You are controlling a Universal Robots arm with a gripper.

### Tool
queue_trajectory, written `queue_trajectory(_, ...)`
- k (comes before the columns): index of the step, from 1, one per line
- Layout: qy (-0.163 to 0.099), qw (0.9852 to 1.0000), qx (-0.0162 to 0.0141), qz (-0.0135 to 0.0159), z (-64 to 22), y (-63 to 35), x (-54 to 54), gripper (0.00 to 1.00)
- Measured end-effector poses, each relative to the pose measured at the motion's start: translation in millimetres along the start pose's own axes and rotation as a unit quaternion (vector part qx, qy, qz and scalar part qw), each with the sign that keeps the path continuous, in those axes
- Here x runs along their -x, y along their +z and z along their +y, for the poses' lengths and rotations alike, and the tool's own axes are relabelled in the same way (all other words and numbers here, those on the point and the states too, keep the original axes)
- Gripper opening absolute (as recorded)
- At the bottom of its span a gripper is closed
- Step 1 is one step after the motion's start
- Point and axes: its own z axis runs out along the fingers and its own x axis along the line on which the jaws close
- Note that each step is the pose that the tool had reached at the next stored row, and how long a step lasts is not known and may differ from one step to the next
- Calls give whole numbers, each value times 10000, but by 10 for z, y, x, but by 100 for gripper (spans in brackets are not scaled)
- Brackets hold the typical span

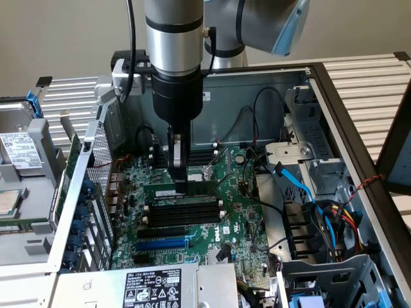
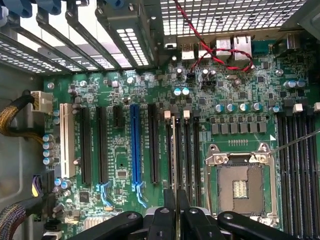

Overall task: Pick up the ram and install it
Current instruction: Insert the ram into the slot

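Pincer (image 1: pixel 180 185) fingers reach straight down from the arm into the open computer case (image 1: pixel 257 83) and stand narrow, pinched on the upper edge of the ram (image 1: pixel 202 188) at about its middle. The ram lies level and lengthwise along the farthest of the black memory slots (image 1: pixel 183 215), parallel to the empty ones just beside it, near the middle of the motherboard (image 1: pixel 241 212).

By these pictures the pick-up is done: the stick is off any tabletop and in the grip. The stick is lined up with its slot and looks to be still above it. It is not yet pressed home, and I would not call it seated; the pincer is not yet off it.

Much is hard to read. In the wrist view the pincer (image 2: pixel 176 197) sits over the slots beside the bare processor socket (image 2: pixel 240 185), and the ram shows there only as a thin line seen edge-on (image 2: pixel 175 150), so its height above the slot cannot be told. The fingers cover the middle of the stick in the exterior view, hiding its chips there. The end latches of the slot are too small to judge as open or snapped. The ram's contacts are too small to make out.
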Motion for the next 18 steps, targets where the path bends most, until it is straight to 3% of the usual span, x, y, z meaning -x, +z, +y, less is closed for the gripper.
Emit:
queue_trajectory(6, 6, 10000, -1, -1, -35, 54, -1, 14)
queue_trajectory(14, 8, 10000, -37, -4, -39, 154, 1, 14)
queue_trajectory(18, 9, 10000, -39, -4, -39, 159, -1, 14)
